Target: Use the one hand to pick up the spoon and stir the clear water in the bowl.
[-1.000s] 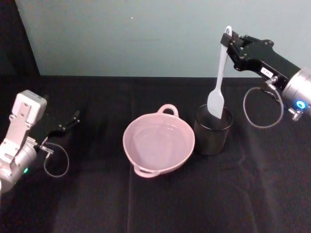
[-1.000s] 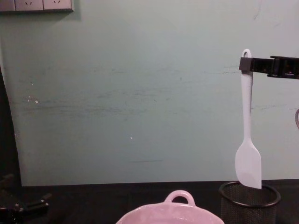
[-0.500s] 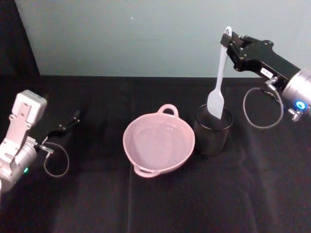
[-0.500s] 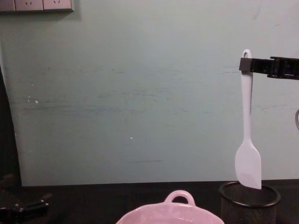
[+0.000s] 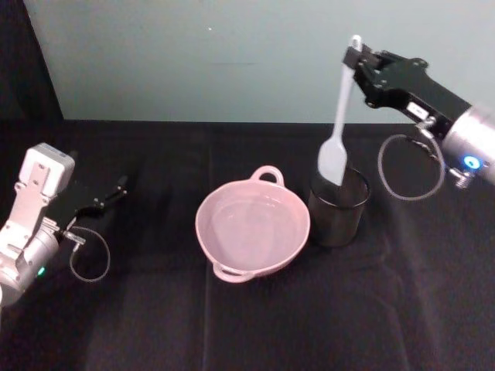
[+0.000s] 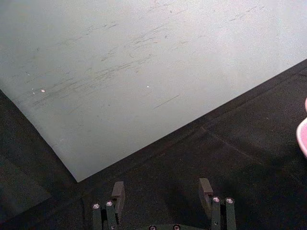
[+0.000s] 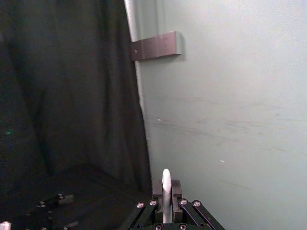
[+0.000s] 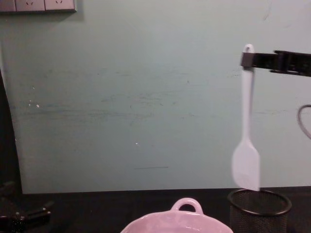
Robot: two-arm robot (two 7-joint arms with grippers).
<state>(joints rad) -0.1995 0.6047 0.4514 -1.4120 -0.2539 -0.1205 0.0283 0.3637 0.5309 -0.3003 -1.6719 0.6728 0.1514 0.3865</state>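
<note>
My right gripper (image 5: 357, 59) is shut on the top of the white spoon's (image 5: 336, 127) handle, high at the back right. The spoon (image 8: 246, 141) hangs upright, its paddle head just above the rim of the black mesh cup (image 8: 259, 209), toward the cup's left side. In the right wrist view the spoon's looped end (image 7: 166, 191) stands between the pads of the right gripper (image 7: 166, 201). The pale pink bowl (image 5: 253, 229) sits mid-table, left of the cup, with clear water in it. My left gripper (image 5: 116, 190) rests parked at the far left, and it (image 6: 162, 190) stands open.
The black mesh cup (image 5: 339, 206) stands right beside the bowl's right rim. A black cloth (image 5: 232, 325) covers the table, and a pale green wall (image 5: 193, 54) rises behind it. Cable loops hang from both wrists.
The right gripper has lifted the spoon and shifted it left, so its head has come up out of the mesh cup. The left arm has not moved.
</note>
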